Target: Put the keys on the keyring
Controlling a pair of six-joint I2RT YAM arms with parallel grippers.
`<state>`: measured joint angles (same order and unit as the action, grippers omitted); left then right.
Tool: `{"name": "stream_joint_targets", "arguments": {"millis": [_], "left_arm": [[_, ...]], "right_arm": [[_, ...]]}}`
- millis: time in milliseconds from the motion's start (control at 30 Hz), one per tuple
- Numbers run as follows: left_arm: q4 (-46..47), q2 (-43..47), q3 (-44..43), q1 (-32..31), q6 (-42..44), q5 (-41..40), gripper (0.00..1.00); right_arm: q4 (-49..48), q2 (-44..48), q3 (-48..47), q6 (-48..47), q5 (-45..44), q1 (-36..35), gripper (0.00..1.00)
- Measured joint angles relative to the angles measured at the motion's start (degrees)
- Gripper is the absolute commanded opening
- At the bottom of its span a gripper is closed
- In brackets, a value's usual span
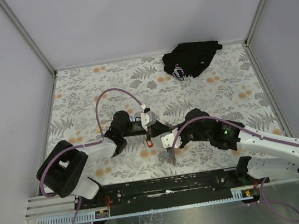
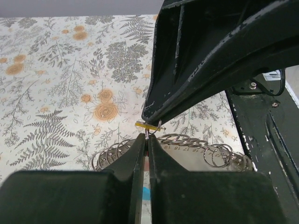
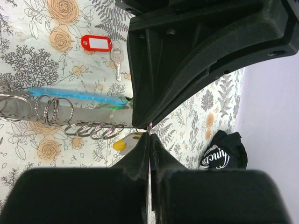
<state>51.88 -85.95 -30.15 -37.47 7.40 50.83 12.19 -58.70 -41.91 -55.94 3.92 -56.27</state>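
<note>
Jaws of both arms meet tip to tip low over the middle of the floral bench [image 1: 79, 94]. The left jaws are pressed together, pinching a small metal ring [image 2: 147, 134] just under a yellow tag [image 2: 144, 124]. The right jaws are pressed together too; whether they hold anything I cannot tell. Beneath them lies the lanyard [image 3: 74, 95] with loose rings [image 3: 56, 109] across it, and a red-tagged key [image 3: 96, 43] rests just beside it. A black cloth bundle [image 1: 189, 60] sits near the far edge.

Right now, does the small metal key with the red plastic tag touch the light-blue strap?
Apart. In the right wrist view, bare floral cloth shows between the red-tagged metal key and the light-blue strap.
</note>
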Motion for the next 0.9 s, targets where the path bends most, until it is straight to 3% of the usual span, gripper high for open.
{"name": "stream_joint_targets", "arguments": {"millis": [367,900], "left_arm": [[9.05,-1.60,1.05,0.11,-11.98,-3.30,0.00],[19.65,-6.19,4.79,0.59,-31.93,-13.44,0.00]], "right_arm": [[-5.14,5.33,4.92,3.17,-1.55,-0.20,0.00],[-19.78,3.48,13.70,6.86,-4.74,-0.24,0.00]]}}
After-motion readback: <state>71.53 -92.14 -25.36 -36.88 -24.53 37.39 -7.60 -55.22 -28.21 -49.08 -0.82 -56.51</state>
